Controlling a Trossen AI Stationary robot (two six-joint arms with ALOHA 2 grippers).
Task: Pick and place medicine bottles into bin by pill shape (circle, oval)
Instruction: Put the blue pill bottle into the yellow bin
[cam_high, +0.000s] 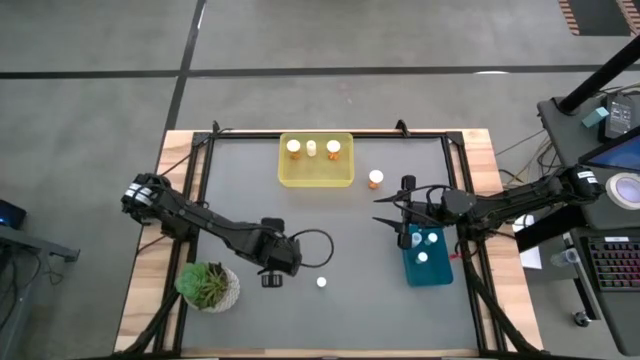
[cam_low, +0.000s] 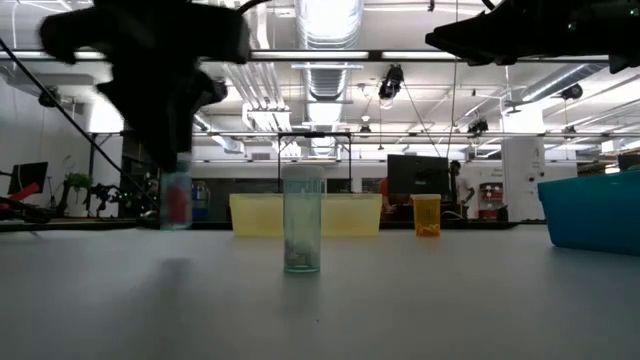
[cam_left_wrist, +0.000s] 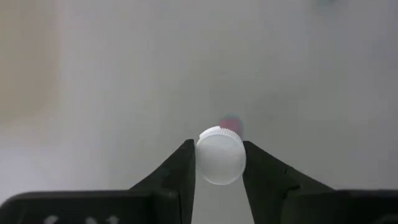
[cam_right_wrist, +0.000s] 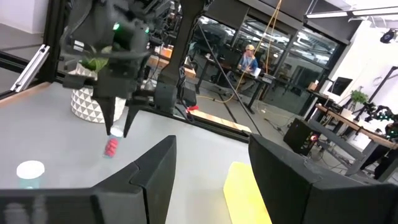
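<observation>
From above, the left hand (cam_high: 272, 272) hangs over the worktop (cam_high: 340, 230) beside the potted plant (cam_high: 208, 286), with open room around. The right hand (cam_high: 405, 215) waits at the blue bin (cam_high: 428, 268), fingers apart. The left wrist view shows its fingers clamped on a white-capped bottle (cam_left_wrist: 221, 156).

No text, label, brand, number or sign could be read in any of the views. The caps of the medicine bottles (cam_high: 311, 148) in the yellow bin (cam_high: 316, 177) showed plain white from above. The clear bottle (cam_low: 302, 219) standing in front of that bin in the low view carried no lettering that could be made out. The cap (cam_left_wrist: 221, 156) between the left gripper's (cam_left_wrist: 219, 163) fingers was blank. Monitors and fixtures in the room beyond the table were too small to read.
</observation>
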